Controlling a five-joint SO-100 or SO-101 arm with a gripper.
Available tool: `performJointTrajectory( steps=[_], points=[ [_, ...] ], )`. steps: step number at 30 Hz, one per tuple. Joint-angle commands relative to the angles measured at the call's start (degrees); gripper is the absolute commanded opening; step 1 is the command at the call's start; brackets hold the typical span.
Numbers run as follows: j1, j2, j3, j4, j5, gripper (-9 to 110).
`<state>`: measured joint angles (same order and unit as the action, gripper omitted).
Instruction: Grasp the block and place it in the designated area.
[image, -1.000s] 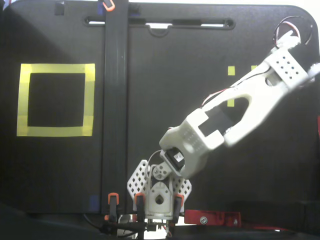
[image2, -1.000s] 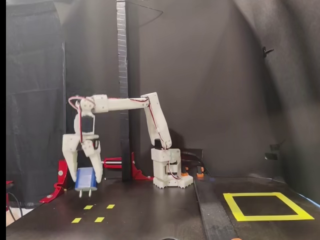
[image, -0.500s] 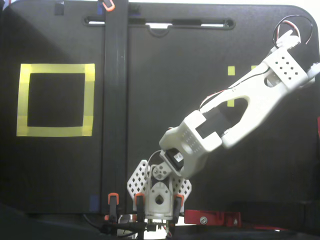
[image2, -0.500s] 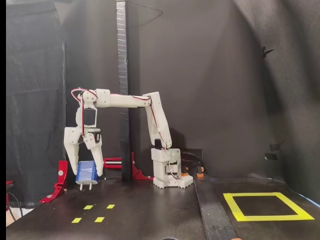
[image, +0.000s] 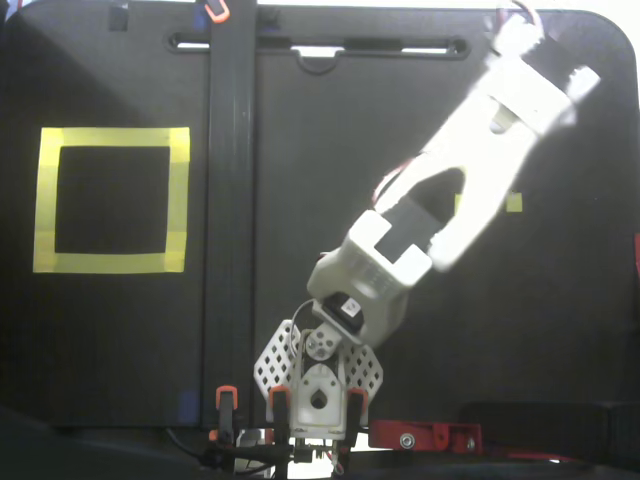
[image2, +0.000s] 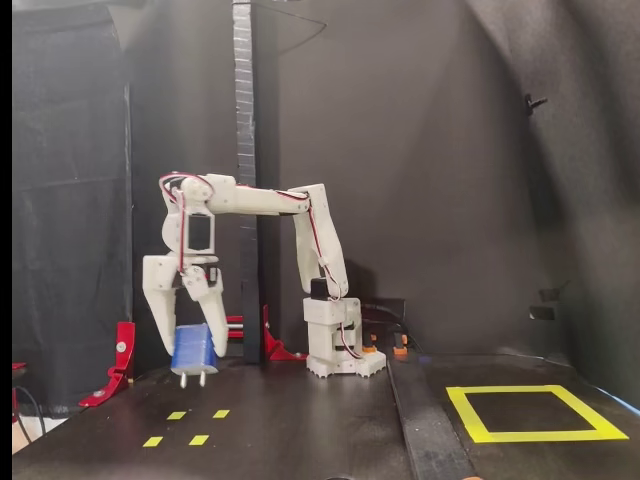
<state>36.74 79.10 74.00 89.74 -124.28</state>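
Note:
In a fixed view from the front, the dark blue block hangs above the table with its two silvery prongs pointing down. My gripper is shut on the block, one white finger on each side. The designated area is a yellow tape square at the right of that view, far from the gripper. In a fixed view from above, the designated area lies at the left, and the white arm reaches to the upper right; the block and fingertips are hidden under the wrist there.
Small yellow tape squares lie on the table below the gripper. A black upright post stands behind the arm. Red clamps sit at the left.
The arm has swung with the block, rightwards in the front view and up toward the top edge in the view from above. The block stays held, slightly higher off the table.

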Motion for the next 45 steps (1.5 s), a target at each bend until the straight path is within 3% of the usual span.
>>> performJointTrajectory(
  steps=[1, 28, 45],
  points=[
    [-3.87, 3.87, -2.37, 1.14, 3.52, 23],
    [-46.14, 6.33, -0.62, 2.11, 46.23, 23],
    [-67.41, 5.71, -0.62, 3.43, 64.42, 23]
  ],
)
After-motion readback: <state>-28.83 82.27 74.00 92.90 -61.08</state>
